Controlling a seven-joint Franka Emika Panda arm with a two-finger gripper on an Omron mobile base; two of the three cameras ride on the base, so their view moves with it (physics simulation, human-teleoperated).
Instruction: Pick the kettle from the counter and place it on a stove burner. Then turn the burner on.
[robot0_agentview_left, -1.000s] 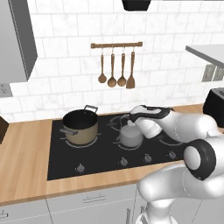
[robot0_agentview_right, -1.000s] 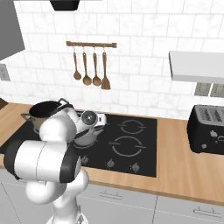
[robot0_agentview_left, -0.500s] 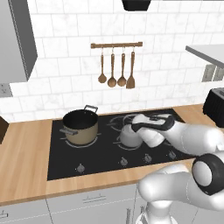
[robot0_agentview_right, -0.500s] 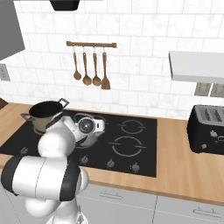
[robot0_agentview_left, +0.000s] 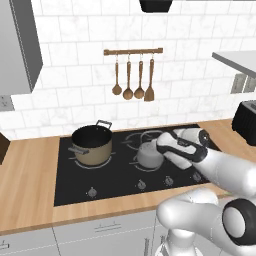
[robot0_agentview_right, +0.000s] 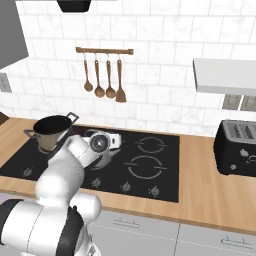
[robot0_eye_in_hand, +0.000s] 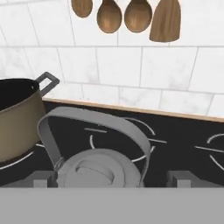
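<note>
On the black glass cooktop (robot0_agentview_left: 115, 177), beside the large tan pot (robot0_agentview_left: 91, 145), the small squat grey metal kettle (robot0_agentview_left: 149, 154) sits on a burner. Rigid, light and slick-bodied, it seems best taken by its flat band handle (robot0_eye_in_hand: 94, 117). The end effector (robot0_agentview_left: 167, 147) is open.

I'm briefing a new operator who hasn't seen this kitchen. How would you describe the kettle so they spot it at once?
Find the black cooktop set in the wooden counter, below the hanging spoons. The kettle sits near its middle, right of the pot, with the gripper beside it. It is small, squat and grey with a thin arched handle; the pot is bigger, tan and black-rimmed.
</note>
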